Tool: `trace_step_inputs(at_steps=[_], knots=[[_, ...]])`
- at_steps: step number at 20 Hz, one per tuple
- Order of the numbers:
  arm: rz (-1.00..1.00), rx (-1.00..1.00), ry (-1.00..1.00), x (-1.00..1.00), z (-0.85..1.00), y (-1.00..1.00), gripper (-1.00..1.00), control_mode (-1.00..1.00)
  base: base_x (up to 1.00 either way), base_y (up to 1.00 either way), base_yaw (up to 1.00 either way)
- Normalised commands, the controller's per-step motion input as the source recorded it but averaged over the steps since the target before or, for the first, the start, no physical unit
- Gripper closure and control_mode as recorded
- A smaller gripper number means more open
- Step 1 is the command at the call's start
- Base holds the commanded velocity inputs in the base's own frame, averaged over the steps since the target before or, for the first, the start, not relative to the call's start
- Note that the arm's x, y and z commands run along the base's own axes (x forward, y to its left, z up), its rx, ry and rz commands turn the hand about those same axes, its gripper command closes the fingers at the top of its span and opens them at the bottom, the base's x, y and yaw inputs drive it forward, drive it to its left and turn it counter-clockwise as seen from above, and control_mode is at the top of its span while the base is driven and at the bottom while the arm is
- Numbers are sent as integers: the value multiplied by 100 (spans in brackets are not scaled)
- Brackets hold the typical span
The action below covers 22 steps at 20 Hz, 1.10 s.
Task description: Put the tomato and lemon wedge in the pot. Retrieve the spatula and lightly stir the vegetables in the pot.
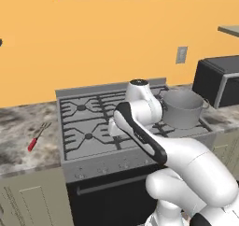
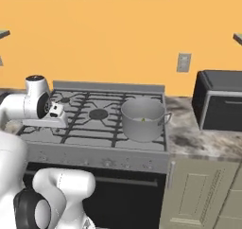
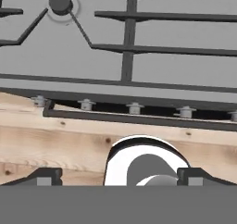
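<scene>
- The gripper is seen in the hand view with its two dark fingertips set wide apart at the lower edge; nothing is held between them.
- Ahead of the fingertips, the stove is seen from above, with its black grates running across and a round burner cap far off to the upper left.
- Nearer the fingertips, a row of small knobs is lined along the stove's front edge, and a wooden floor is seen just beyond the tips.
- In the right base view, the hand is seen low over the stove's left front part, well apart from the pot.
- The pot stands upright on the right front burner, far to the side of the fingers.
- A tiny yellow speck, taken to be the lemon, is seen inside the pot; whether the tomato is with it cannot be told.
- In the left base view, the spatula lies flat on the counter to the left of the stove, its red handle toward the front and its pale head toward the wall, well away from the fingers.
- A dark microwave sits on the counter beyond the pot.
</scene>
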Motion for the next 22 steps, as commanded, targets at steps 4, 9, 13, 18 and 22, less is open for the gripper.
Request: trace_step_inputs(at_steps=[4, 9, 13, 18, 22], knots=[[0, 0, 0, 0, 0, 0, -100, 100, 24, 100, -15], [0, 0, 0, 0, 0, 0, -100, 100, 72, 100, -10], [0, 0, 0, 0, 0, 0, -100, 100, 7, 25, 0], [-1, 0, 0, 6, -1, 8, -100, -100, 0, 2, 0], [-8, 0, 1, 76, -35, 80, -100, -100, 0, 0, 0]])
